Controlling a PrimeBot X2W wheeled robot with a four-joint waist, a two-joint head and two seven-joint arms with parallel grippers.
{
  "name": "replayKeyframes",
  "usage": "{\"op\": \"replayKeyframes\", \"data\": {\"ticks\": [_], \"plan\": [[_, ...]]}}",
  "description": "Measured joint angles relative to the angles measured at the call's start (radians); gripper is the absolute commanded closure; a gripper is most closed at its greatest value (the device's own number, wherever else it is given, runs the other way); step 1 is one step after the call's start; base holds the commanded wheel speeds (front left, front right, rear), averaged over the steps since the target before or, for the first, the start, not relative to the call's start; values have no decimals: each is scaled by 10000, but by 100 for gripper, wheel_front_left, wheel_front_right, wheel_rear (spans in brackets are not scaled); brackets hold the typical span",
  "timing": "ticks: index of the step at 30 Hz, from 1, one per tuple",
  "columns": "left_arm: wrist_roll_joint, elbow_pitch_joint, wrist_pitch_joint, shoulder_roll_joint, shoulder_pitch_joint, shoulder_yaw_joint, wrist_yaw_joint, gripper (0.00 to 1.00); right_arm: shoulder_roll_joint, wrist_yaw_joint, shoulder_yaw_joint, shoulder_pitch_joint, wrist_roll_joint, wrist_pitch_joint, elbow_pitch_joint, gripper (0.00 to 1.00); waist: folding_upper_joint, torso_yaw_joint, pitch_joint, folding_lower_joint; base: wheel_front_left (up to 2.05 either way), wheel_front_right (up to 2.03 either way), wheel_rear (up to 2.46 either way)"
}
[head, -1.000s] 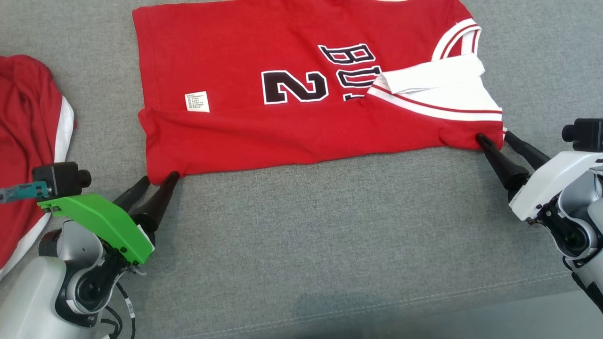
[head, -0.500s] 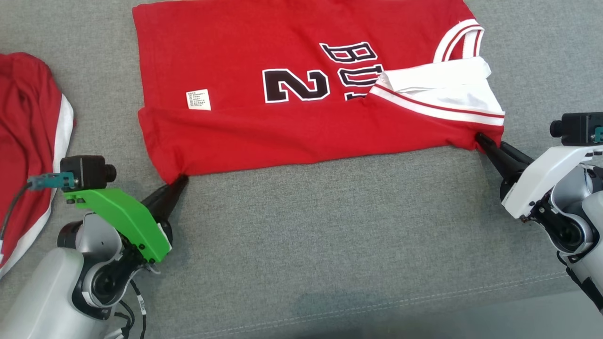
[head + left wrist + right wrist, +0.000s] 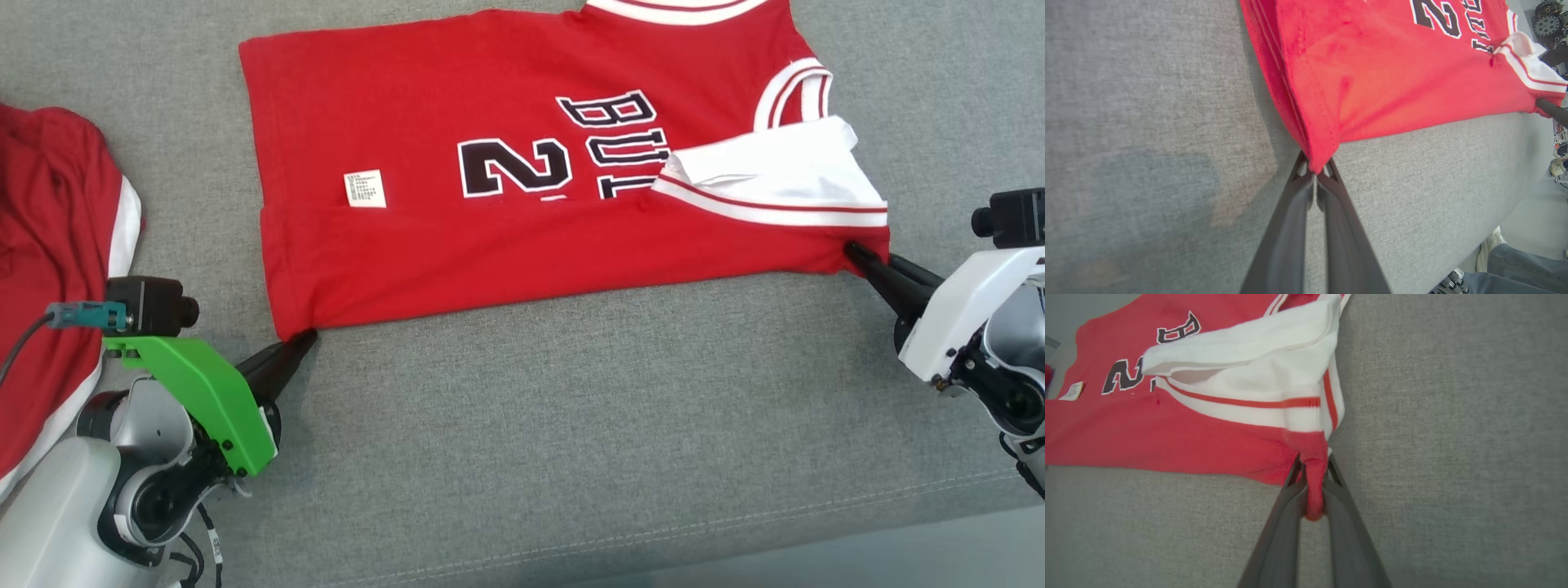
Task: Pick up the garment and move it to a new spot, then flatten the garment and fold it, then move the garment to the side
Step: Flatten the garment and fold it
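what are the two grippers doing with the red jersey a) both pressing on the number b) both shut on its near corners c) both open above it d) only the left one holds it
b: the left gripper and the right gripper each pinch a near corner of the red jersey.

Garment on cushion; second garment left

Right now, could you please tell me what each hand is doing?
Left hand: closed on a corner of the jersey.
Right hand: closed on another corner of it.
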Motion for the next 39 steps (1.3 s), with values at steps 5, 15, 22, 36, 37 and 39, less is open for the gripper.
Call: {"op": "replayKeyframes", "data": {"ticks": [5, 15, 22, 36, 37, 39], "plan": [[-128, -295, 205, 259, 380, 19, -52, 100, -226, -12, -21, 350, 228, 236, 15, 100, 0, 29, -190, 0, 0, 0, 0], [-642, -1296, 326, 476, 2382, 140, 136, 100, -646, -123, -146, 1981, 966, 757, -412, 100, 0, 118, -742, 0, 0, 0, 0], [-708, -1971, 236, 627, 3117, 276, 278, 100, -1041, -355, -332, 2701, 1298, 997, -918, 100, 0, 244, -795, 0, 0, 0, 0], [-594, -2732, 458, 1191, 3406, 395, 642, 0, -1919, -784, -474, 2709, 1402, 1804, -2391, 0, 0, 281, -119, 0, 0, 0, 0], [-545, -2855, 529, 1402, 3405, 456, 656, 0, -2134, -815, -556, 2653, 1331, 1848, -2516, 0, 0, 276, -48, 0, 0, 0, 0], [-341, -3064, 702, 1883, 3393, 577, 736, 0, -2537, -909, -767, 2266, 1039, 1889, -2803, 0, 0, 261, 100, 0, 0, 0, 0]]}}
